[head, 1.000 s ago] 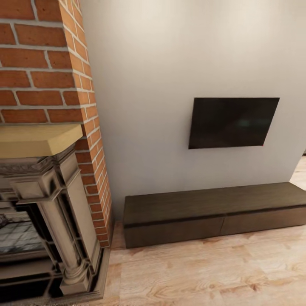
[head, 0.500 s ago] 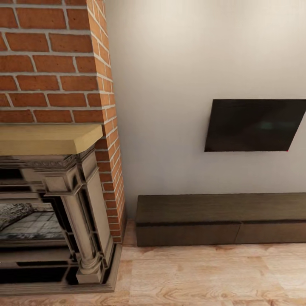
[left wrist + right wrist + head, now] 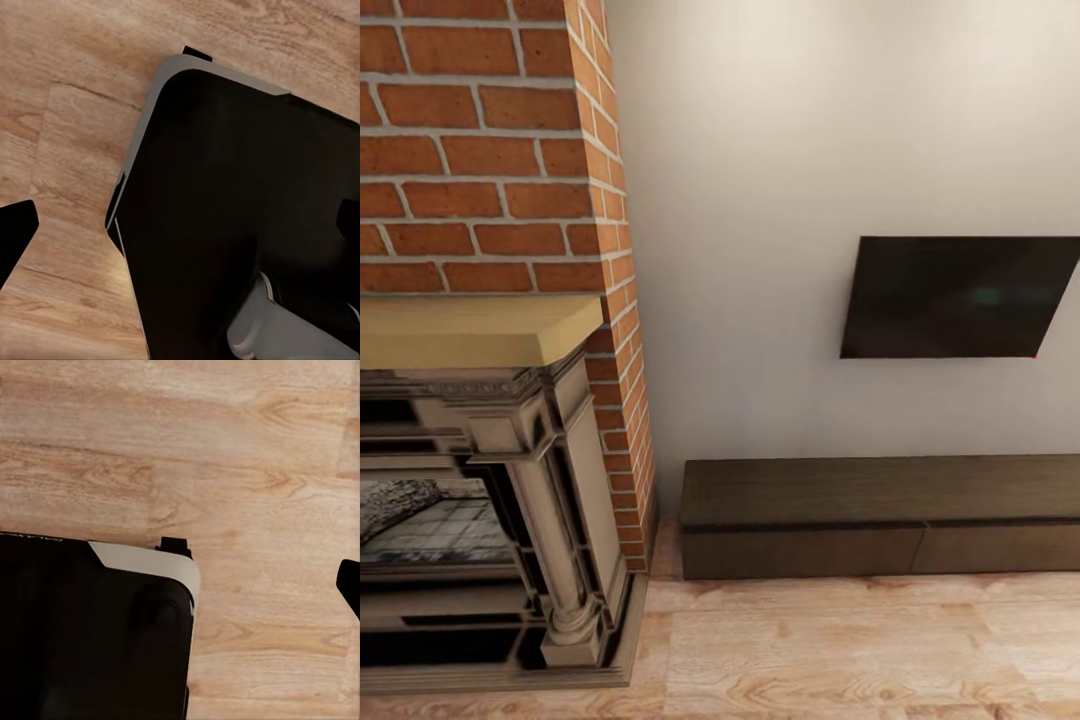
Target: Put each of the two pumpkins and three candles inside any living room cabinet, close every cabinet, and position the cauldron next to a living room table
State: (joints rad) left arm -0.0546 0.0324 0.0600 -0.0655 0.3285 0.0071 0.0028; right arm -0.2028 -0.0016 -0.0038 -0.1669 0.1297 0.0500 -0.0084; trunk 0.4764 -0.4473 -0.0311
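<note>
The cabinet [image 3: 880,495], a long low dark-brown unit, stands on the floor against the white wall at the right of the head view. Both of its flat drawer fronts [image 3: 800,550] sit flush and closed, and its top is bare. The pumpkins, candles, cauldron and table are out of view. My left gripper [image 3: 180,225] hangs open over the wood floor and my own black base, one dark fingertip [image 3: 15,232] at each side of its wrist view. My right gripper [image 3: 180,585] also points at the floor and looks open, with one fingertip [image 3: 351,585] at the frame's edge.
A brick chimney [image 3: 490,150] with a pale wooden mantel [image 3: 470,330] and a carved stone fireplace surround [image 3: 550,520] takes up the left. A black television [image 3: 960,297] hangs on the wall above the cabinet. Light plank floor [image 3: 860,650] lies in front.
The head view has swung so that the fireplace, television and cabinet sit further right in the picture than a second ago. In the last half second it has barely shifted. The cabinet stays closed.
</note>
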